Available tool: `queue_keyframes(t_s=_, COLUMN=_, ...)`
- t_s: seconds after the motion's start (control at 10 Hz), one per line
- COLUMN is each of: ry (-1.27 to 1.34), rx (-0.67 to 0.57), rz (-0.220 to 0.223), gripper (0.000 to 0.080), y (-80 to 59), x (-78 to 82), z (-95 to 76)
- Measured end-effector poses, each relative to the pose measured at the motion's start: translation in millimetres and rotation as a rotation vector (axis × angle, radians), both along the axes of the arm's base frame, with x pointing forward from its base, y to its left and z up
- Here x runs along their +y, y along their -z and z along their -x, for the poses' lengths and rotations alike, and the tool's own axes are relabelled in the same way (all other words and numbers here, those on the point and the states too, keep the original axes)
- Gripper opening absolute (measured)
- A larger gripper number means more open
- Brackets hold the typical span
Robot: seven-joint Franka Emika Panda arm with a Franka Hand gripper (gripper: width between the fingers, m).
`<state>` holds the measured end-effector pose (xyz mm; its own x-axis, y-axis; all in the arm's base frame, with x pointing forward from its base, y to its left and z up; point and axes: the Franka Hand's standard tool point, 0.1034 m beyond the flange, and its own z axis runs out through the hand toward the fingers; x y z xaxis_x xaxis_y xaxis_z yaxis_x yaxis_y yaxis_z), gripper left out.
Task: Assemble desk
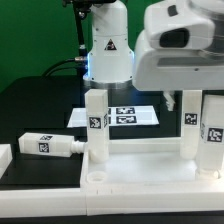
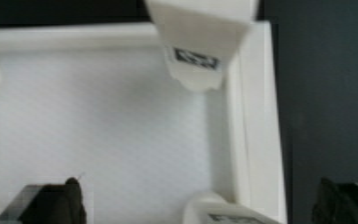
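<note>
Gripper jaws spread wide, pinching nothing. In the wrist view only the 2 dark fingers show, well apart.

Btwn the jaws, below them: the flat desk top w/ its raised rim. The near leg stands upright in the gap btwn the fingers, closer to 1 finger than the other, touching neither. The far leg, tag facing the camera, stands ahead of the jaws along the same rim, well clear of both fingers.

Exterior view: the gripper hangs over the desk top's end on the exterior view's right, where 2 tagged legs stand close together. A 3rd leg stands upright at the other end, well apart from the jaws. A loose leg lies flat on the black table, off the desk top, farther still from the jaws. The marker board lies behind the desk top, near the arm's base.
</note>
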<state>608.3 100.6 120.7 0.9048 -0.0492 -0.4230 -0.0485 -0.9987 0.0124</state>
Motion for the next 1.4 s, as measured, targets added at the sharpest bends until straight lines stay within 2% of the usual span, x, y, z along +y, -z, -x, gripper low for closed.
queue_keyframes(t_s=0.3, ry=0.021, rx=-0.023, rz=0.008, gripper=0.0649, y=2.3, x=5.0, z=-5.5)
queue_keyframes(t_s=0.5, ry=0.032, rx=-0.108, rz=0.004, gripper=0.0649, y=5.1, x=10.4, z=-21.3)
queue_keyframes(t_s=0.7, ry=0.038, rx=-0.345, rz=-0.021, gripper=0.0649, y=1.2, x=22.0, z=-46.9)
queue_keyframes(t_s=1.0, ry=0.04, rx=-0.549, rz=-0.043, gripper=0.0649, y=-6.5, x=23.6, z=-28.9)
queue_keyframes(t_s=1.1, ry=0.04, rx=-0.563, rz=-0.044, gripper=0.0649, y=-6.1, x=20.3, z=-17.8)
queue_keyframes(t_s=1.2, ry=0.041, rx=-0.563, rz=-0.042, gripper=0.0649, y=-3.9, x=18.7, z=-13.8)
queue_keyframes(t_s=1.4, ry=0.044, rx=-0.557, rz=-0.036, gripper=0.0649, y=-4.4, x=10.4, z=-16.6)
